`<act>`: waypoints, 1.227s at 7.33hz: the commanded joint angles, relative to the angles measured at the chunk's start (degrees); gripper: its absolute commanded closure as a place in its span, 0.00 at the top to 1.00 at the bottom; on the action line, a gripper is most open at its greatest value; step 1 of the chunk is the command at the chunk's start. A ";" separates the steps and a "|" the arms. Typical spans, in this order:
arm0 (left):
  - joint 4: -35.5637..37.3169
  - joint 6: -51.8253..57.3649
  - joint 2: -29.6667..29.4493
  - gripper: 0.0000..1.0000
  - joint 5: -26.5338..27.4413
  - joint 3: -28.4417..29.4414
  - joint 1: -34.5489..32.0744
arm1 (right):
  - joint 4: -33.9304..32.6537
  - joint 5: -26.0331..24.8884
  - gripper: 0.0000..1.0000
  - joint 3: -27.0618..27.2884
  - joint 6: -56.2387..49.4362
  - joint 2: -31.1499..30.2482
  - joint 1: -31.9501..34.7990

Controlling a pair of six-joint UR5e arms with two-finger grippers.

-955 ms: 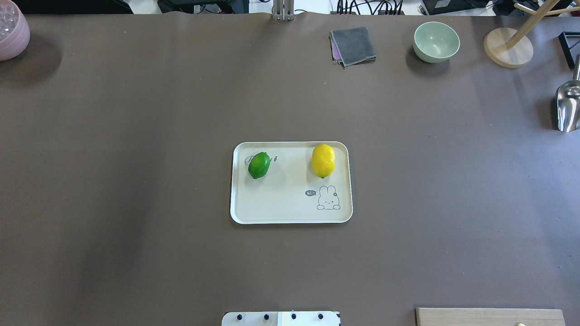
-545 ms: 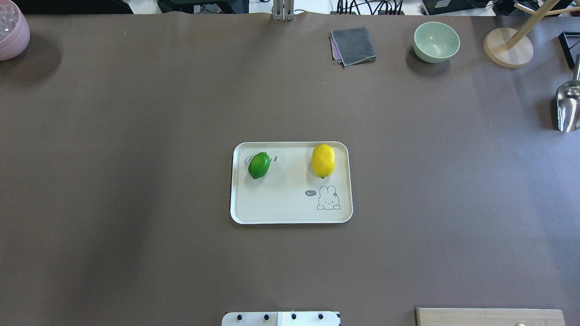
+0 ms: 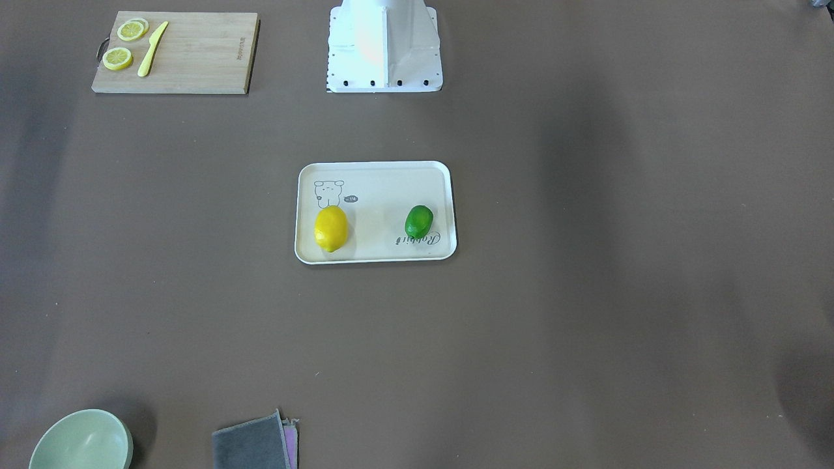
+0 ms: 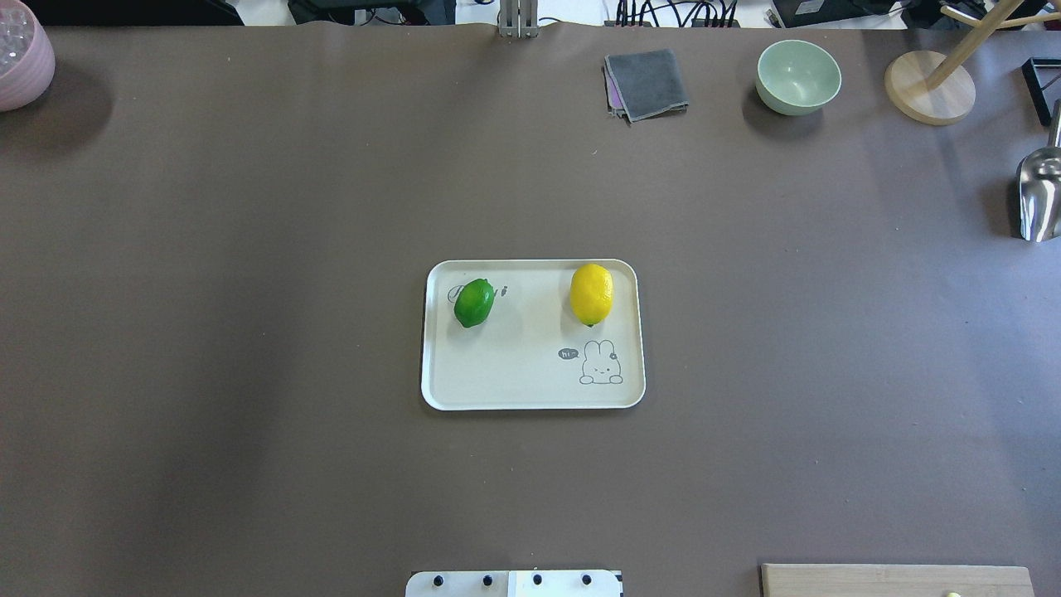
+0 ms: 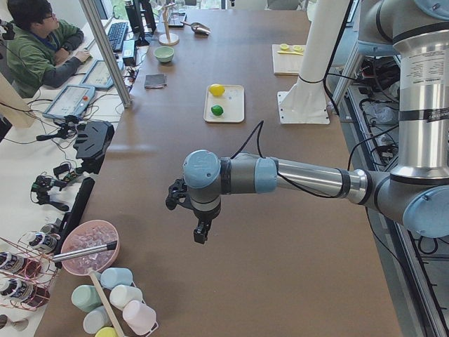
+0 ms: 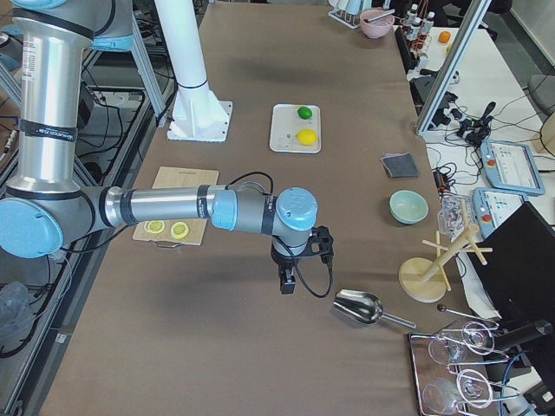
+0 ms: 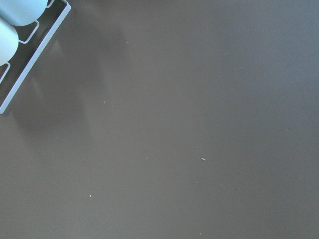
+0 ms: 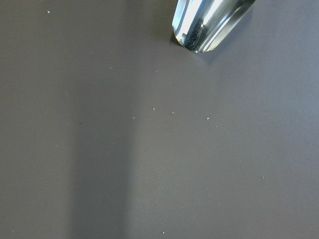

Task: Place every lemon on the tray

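The cream tray [image 4: 530,390] lies in the middle of the table. The yellow lemon [image 4: 591,294] and the green lemon [image 4: 473,303] both rest on it, apart from each other, along its far edge. The front view shows the yellow lemon [image 3: 331,228] and the green lemon [image 3: 418,221] on the tray [image 3: 374,176] too. My left gripper [image 5: 201,235] hangs over bare table far off at my left end. My right gripper [image 6: 287,284] hangs far off at my right end, near a metal scoop. I cannot tell whether either is open or shut. Neither holds anything that I can see.
A wooden cutting board [image 3: 195,58] with lemon slices and a yellow knife lies near my base [image 3: 384,45]. A green bowl [image 4: 797,76], a grey cloth [image 4: 646,83], a wooden stand [image 4: 928,87], a metal scoop [image 4: 1039,195] and a pink bowl [image 4: 21,54] stand along the table's edges.
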 commanded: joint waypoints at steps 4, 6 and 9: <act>-0.01 0.00 0.28 1.00 -0.22 -0.77 -0.06 | 0.00 0.11 1.00 -0.07 -0.17 -0.35 -0.07; -0.01 0.00 0.37 1.00 -0.22 -0.77 -0.06 | 0.26 0.11 1.00 0.01 -0.25 -0.35 -0.07; -0.01 0.00 0.28 1.00 -0.22 -0.77 -0.06 | 3.95 0.19 1.00 -0.07 -0.17 -1.93 -0.07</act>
